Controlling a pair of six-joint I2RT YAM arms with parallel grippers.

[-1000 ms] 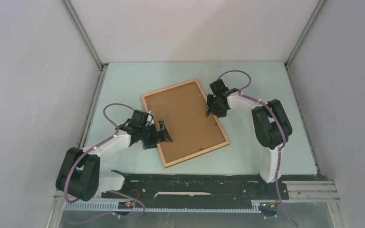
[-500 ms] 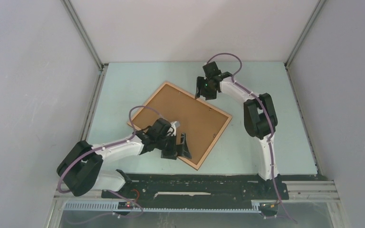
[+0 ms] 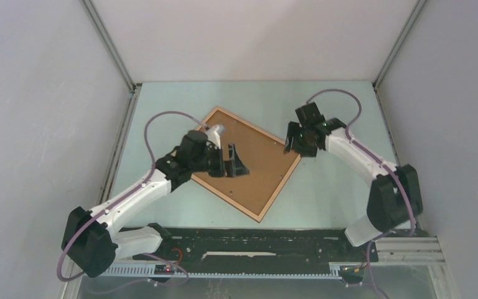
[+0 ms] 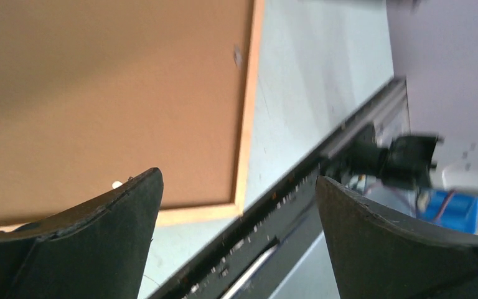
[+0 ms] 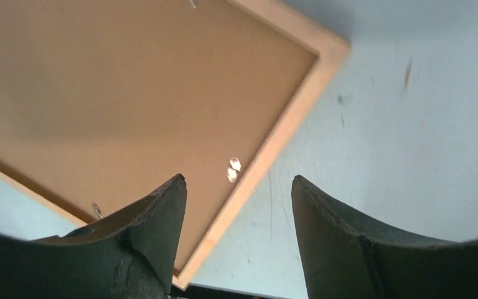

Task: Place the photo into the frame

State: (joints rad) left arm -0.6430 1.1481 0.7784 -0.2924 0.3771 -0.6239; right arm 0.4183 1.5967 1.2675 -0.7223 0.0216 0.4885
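The frame (image 5: 269, 149) has swung round on the worktop (image 3: 342, 106) within the last second (corner-on now, back side up), and both arms have shifted with it. The left hand (image 3: 236, 163) hangs spread wide and empty above the brown backing board (image 3: 258, 146). The right hand (image 3: 294, 144), jaws apart and gripping nothing, sits over the frame's corner just below it. The photo is nowhere in sight, presumably beneath the board, so its seating can't be confirmed. No writing or labels are readable.

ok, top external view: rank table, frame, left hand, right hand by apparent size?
1. table
2. frame
3. left hand and right hand: they look about alike, so I am not ranking them.
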